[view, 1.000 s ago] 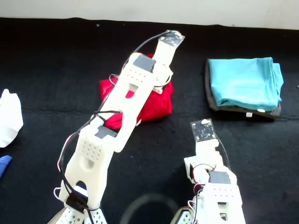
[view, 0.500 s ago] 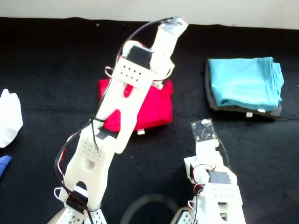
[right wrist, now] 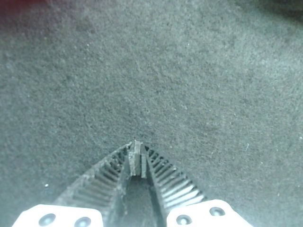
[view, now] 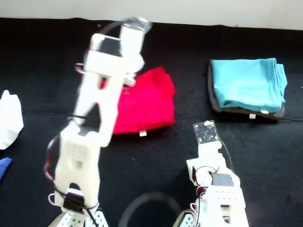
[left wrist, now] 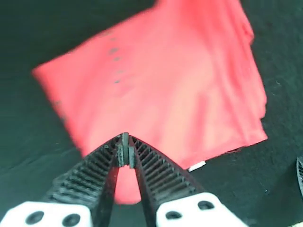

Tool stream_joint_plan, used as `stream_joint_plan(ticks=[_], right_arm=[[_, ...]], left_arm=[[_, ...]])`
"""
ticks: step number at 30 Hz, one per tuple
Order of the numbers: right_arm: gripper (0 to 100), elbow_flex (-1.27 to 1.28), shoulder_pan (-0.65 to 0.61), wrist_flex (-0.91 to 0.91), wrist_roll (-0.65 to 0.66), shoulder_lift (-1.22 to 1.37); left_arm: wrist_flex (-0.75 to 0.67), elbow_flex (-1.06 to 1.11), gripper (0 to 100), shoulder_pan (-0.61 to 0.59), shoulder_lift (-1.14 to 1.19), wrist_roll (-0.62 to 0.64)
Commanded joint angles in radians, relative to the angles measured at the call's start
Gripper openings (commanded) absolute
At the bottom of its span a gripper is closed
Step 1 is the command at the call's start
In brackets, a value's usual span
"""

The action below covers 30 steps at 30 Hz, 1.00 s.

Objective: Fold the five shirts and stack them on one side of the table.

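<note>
The left end effector (left wrist: 125, 153) hangs over a folded red shirt (left wrist: 156, 90), its fingertips pressed together on nothing, on a black-covered table (view: 47, 61). The red shirt lies flat beneath and just ahead of it, a small white tag (left wrist: 197, 165) poking from the near edge. From the high view, the raised left arm (view: 102, 94) crosses the shirt's left part. The right end effector (right wrist: 137, 161) sits low over bare black cloth, fingertips likewise pinched together and empty, with the red shirt ahead of it to the left. Farther ahead of it and to the right, a folded teal shirt (view: 248, 85) rests on a dark grey shirt (view: 213, 101), the pair well apart from the red one. Far to the left of the left end effector, at the table's edge, a white shirt (view: 9, 118) lies crumpled, with a bit of blue shirt (view: 4, 165) just nearer the arm's base.
</note>
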Motion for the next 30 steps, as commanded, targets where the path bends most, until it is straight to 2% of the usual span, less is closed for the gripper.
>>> stream_joint_plan(ticks=[1,7,11,14,18,23,30], right_arm=[[0.7,0.013,0.002,-0.015,0.006,-0.002],[0.7,0.013,0.002,-0.015,0.006,-0.002],[0.7,0.012,0.002,-0.015,0.006,-0.002],[0.8,-0.022,0.004,0.008,0.009,0.004],[0.8,-0.225,0.002,0.226,0.008,0.007],[0.8,-0.558,0.001,0.463,0.006,0.007],[0.9,-0.806,-0.021,0.521,0.006,0.016]], left_arm=[[0.012,0.11,1,-0.087,-0.26,0.009],[0.011,0.518,1,-0.15,-0.694,0.005],[-0.018,0.858,1,-0.234,-0.898,0.003],[-0.123,1.132,1,-0.341,-1.017,0.003],[-0.282,1.463,1,-0.464,-1.171,-0.031],[-0.454,1.825,1,-0.527,-1.395,-0.124],[-0.667,2.224,1,-0.565,-1.623,-0.123]])
